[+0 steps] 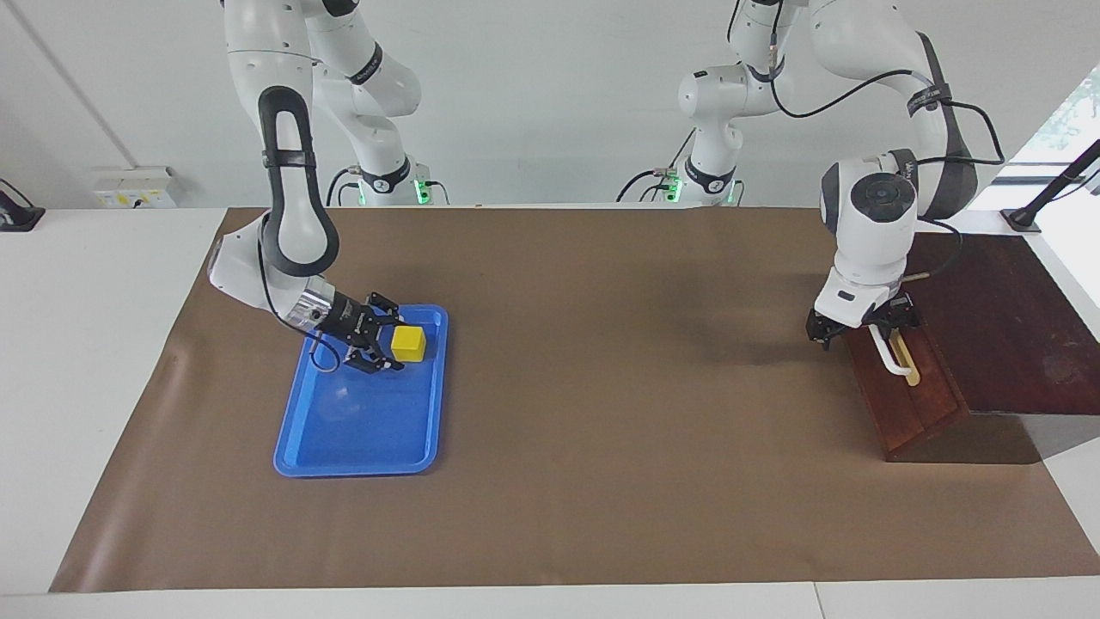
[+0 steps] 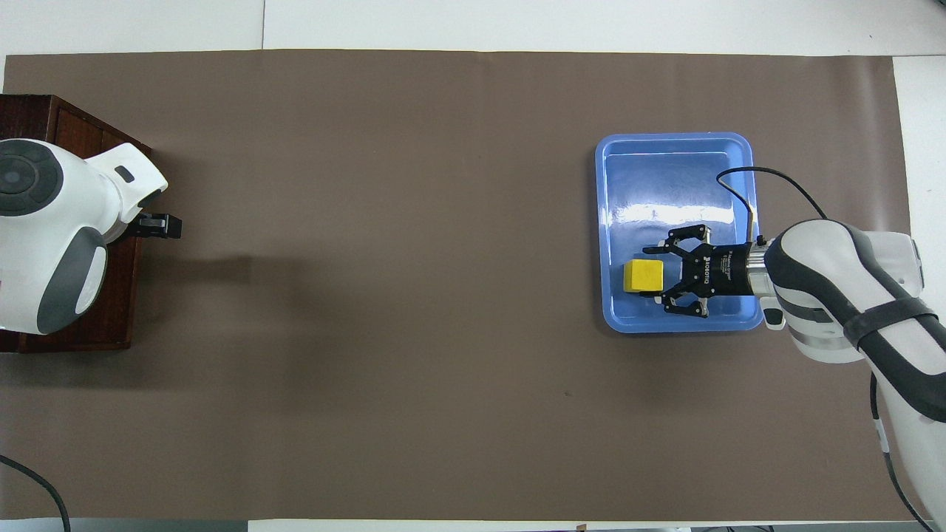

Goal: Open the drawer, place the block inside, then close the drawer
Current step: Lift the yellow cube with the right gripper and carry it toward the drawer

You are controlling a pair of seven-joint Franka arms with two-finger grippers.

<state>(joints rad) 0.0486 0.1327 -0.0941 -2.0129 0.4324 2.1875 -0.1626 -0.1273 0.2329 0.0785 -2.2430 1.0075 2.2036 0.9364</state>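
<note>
Step in hand: grasping the block (image 1: 408,343). Your right gripper (image 1: 383,341) half-closes around it in the tray (image 1: 361,438). Your left gripper (image 1: 862,329) straddles the drawer (image 1: 911,400) handle, jaws apart. Next: clamp, lift.

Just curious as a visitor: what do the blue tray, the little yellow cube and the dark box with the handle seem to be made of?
Blue tray: probably plastic; glossy, with light glare.
Yellow cube: unclear, maybe plastic or painted wood; evenly coloured, matte.
Dark box: seemingly wood, reddish-brown, slightly shiny; its handle looks white, smooth.
</note>
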